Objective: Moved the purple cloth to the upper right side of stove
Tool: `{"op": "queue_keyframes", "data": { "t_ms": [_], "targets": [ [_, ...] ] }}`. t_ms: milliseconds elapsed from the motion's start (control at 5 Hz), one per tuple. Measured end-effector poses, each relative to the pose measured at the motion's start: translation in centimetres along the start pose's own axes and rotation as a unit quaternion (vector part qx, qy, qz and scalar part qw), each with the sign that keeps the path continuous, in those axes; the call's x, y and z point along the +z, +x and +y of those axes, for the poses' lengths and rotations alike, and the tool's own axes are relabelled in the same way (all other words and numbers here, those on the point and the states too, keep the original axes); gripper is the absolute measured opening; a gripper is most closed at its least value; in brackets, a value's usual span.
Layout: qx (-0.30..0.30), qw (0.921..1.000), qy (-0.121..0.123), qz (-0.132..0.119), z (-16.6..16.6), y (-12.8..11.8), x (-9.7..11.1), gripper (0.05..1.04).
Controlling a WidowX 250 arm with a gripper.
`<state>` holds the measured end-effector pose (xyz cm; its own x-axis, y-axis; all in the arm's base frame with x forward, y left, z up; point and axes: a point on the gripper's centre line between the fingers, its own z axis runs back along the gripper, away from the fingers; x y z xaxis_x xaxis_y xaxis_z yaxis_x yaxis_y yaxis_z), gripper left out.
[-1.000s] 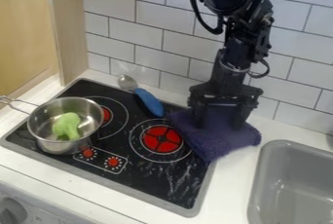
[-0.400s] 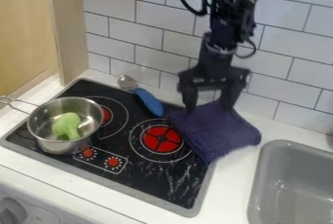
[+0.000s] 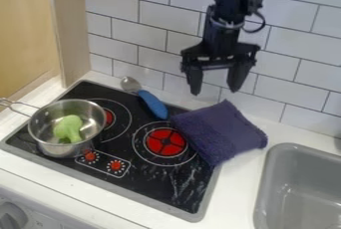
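One metal pot (image 3: 59,150), green broccoli (image 3: 68,128) inside; purple cloth (image 3: 220,132) near grey sink (image 3: 299,156)

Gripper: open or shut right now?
Open. The gripper hangs above the purple cloth, its two fingers wide apart with nothing held between them.

Jaws now higher above cloth (image 3: 220,132)
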<state>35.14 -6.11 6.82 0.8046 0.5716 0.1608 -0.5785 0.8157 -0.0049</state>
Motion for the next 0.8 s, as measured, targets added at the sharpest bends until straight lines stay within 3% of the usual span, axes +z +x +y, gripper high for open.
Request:
{"op": "queue_keyframes", "data": {
  "t_ms": [200, 400, 800],
  "targets": [
    [-0.001, 0.9999, -0.005, -0.014, 0.87, -0.46, 0.99, 1.0],
    [-0.011, 0.9997, 0.009, -0.02, 1.87, -1.41, 1.12, 1.0],
    [-0.011, 0.9997, 0.009, -0.02, 1.87, -1.41, 1.12, 1.0]
  ]
}}
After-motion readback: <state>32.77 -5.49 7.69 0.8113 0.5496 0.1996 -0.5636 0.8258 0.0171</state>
